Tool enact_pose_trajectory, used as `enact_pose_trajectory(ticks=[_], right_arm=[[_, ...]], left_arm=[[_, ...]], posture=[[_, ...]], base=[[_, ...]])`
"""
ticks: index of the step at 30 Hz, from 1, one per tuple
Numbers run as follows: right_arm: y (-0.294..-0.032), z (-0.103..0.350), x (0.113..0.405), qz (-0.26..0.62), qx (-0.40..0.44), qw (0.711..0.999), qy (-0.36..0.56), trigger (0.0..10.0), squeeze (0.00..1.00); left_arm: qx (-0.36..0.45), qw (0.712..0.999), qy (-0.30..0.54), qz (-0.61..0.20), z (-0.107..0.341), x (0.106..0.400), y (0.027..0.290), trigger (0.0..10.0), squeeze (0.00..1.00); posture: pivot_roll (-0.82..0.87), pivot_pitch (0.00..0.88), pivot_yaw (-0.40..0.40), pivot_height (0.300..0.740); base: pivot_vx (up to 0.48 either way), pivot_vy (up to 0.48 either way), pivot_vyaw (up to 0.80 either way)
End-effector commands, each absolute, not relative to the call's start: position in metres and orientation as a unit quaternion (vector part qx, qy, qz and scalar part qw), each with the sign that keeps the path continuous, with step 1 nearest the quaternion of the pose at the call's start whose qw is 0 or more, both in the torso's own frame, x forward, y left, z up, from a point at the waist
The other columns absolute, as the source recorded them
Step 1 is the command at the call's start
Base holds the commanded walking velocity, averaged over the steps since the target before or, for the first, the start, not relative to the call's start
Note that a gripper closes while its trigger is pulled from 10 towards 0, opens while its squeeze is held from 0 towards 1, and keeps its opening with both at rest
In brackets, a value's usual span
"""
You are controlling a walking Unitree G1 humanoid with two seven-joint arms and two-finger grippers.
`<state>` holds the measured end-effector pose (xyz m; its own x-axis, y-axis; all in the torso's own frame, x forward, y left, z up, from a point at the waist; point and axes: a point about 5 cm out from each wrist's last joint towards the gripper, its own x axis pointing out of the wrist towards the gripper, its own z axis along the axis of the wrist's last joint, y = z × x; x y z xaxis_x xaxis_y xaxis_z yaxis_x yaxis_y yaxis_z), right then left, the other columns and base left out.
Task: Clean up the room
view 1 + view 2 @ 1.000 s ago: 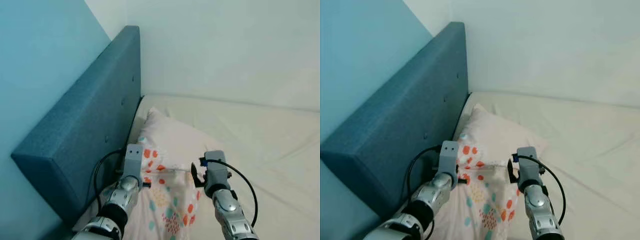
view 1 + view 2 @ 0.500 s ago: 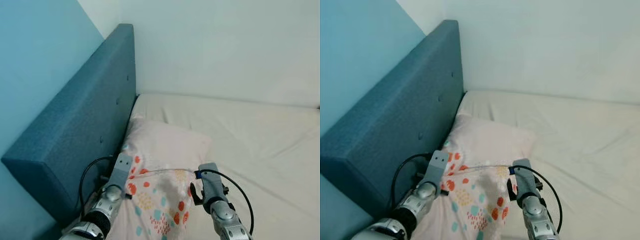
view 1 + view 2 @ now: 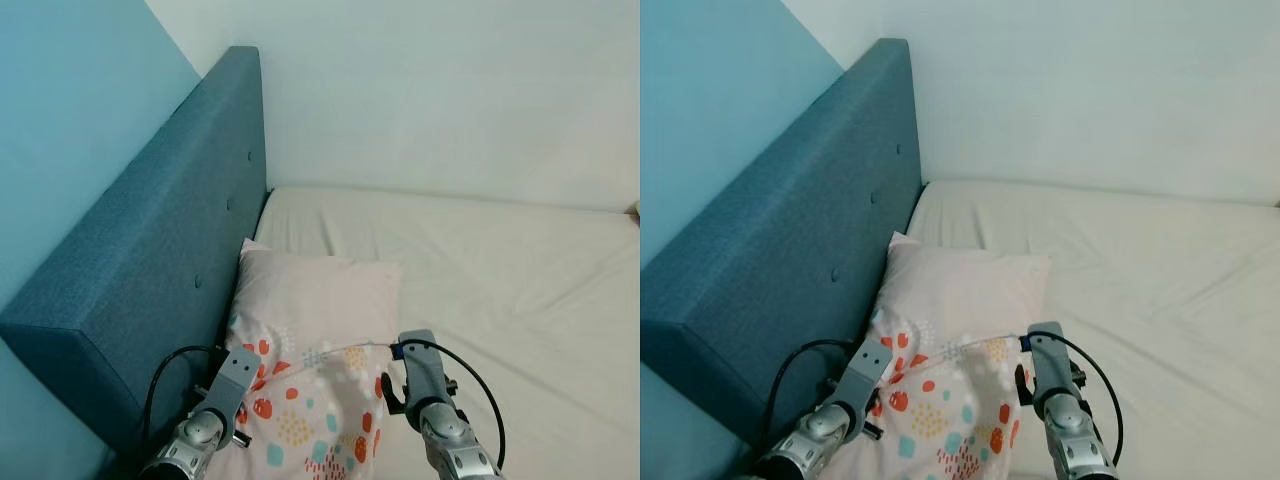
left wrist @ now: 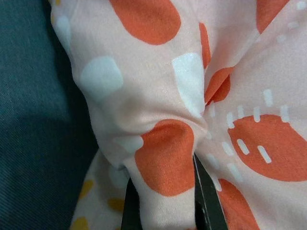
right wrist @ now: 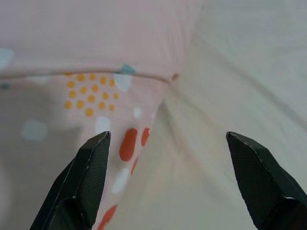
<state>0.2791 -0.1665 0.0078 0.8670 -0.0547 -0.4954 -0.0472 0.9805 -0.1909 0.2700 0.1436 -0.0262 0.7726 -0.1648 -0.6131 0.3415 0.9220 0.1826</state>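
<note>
A pale pink pillow (image 3: 315, 300) lies on the bed by the headboard. Its near half is printed with orange, teal and yellow spots (image 3: 305, 420). My left gripper (image 4: 168, 201) is shut on a bunched fold of this spotted part (image 4: 163, 158) at its left edge, next to the headboard; the arm (image 3: 215, 415) shows low in the eye views. My right gripper (image 5: 175, 179) is open, its fingertips (image 5: 91, 167) wide apart above the pillow's right edge and the sheet. Its wrist (image 3: 420, 385) is at the pillow's right side.
A blue upholstered headboard (image 3: 170, 250) runs along the left, against a blue wall. The cream sheet of the mattress (image 3: 510, 280) stretches to the right and back, up to a white wall.
The view has shifted, with both arms lower in frame. The pillow now lies straighter and nearer. The left gripper still holds the pillow.
</note>
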Motion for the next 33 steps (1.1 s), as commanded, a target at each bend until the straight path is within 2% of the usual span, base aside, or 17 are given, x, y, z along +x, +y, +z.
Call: enact_pose_trajectory(ticks=[1, 14, 20, 21, 22, 23, 28, 29, 30, 31, 33], right_arm=[[-0.163, 0.01, 0.282, 0.012, -0.108, 0.962, 0.252, 10.0, 0.0], [-0.159, 0.019, 0.291, 0.036, -0.12, 0.964, 0.234, 10.0, 0.0], [-0.158, 0.02, 0.293, 0.044, -0.123, 0.964, 0.232, 10.0, 0.0], [-0.158, 0.02, 0.294, 0.045, -0.123, 0.964, 0.232, 10.0, 0.0], [-0.158, 0.02, 0.294, 0.045, -0.123, 0.964, 0.232, 10.0, 0.0], [-0.157, 0.021, 0.294, 0.046, -0.123, 0.964, 0.231, 10.0, 0.0], [-0.156, 0.022, 0.295, 0.047, -0.122, 0.965, 0.229, 10.0, 0.0], [-0.157, 0.022, 0.296, 0.046, -0.122, 0.965, 0.228, 10.0, 0.0], [-0.157, 0.022, 0.296, 0.046, -0.122, 0.965, 0.228, 10.0, 0.0], [-0.157, 0.023, 0.296, 0.045, -0.121, 0.966, 0.225, 10.0, 0.0], [-0.157, 0.023, 0.296, 0.044, -0.119, 0.966, 0.224, 10.0, 0.0]], left_arm=[[0.116, 0.916, 0.355, -0.147, -0.043, 0.25, 0.145, 10.0, 0.0], [0.117, 0.882, 0.418, -0.182, -0.061, 0.225, 0.152, 10.0, 0.0], [0.107, 0.909, 0.378, -0.14, -0.051, 0.237, 0.161, 10.0, 0.0], [0.097, 0.914, 0.37, -0.137, -0.049, 0.239, 0.16, 10.0, 0.24], [0.097, 0.914, 0.37, -0.137, -0.049, 0.239, 0.16, 10.0, 0.24], [0.084, 0.917, 0.364, -0.138, -0.047, 0.241, 0.159, 10.0, 1.0], [0.071, 0.923, 0.352, -0.136, -0.044, 0.243, 0.159, 10.0, 1.0], [0.066, 0.927, 0.346, -0.132, -0.043, 0.244, 0.159, 10.0, 0.75], [0.066, 0.927, 0.346, -0.132, -0.043, 0.244, 0.159, 10.0, 0.75], [0.058, 0.933, 0.333, -0.127, -0.04, 0.246, 0.161, 10.0, 0.0], [0.049, 0.938, 0.319, -0.125, -0.036, 0.248, 0.164, 10.0, 0.0]], posture=[[-0.02, 0.08, -0.068, 0.74], [-0.02, 0.077, -0.098, 0.74], [-0.02, 0.073, -0.106, 0.74], [-0.02, 0.071, -0.106, 0.74], [-0.02, 0.071, -0.106, 0.74], [-0.02, 0.068, -0.104, 0.74], [-0.02, 0.064, -0.099, 0.74], [-0.02, 0.064, -0.097, 0.74], [-0.02, 0.064, -0.097, 0.74], [-0.02, 0.061, -0.092, 0.74], [-0.02, 0.06, -0.089, 0.74]], base=[[0.0, 0.0, 0.0], [0.0, 0.0, 0.0], [0.0, 0.0, 0.0], [0.0, 0.0, 0.0], [0.0, 0.0, 0.0], [0.0, 0.0, 0.0], [0.0, 0.0, 0.0], [0.0, 0.0, 0.0], [0.0, 0.0, 0.0], [0.0, 0.0, 0.0], [0.0, 0.0, 0.0]])
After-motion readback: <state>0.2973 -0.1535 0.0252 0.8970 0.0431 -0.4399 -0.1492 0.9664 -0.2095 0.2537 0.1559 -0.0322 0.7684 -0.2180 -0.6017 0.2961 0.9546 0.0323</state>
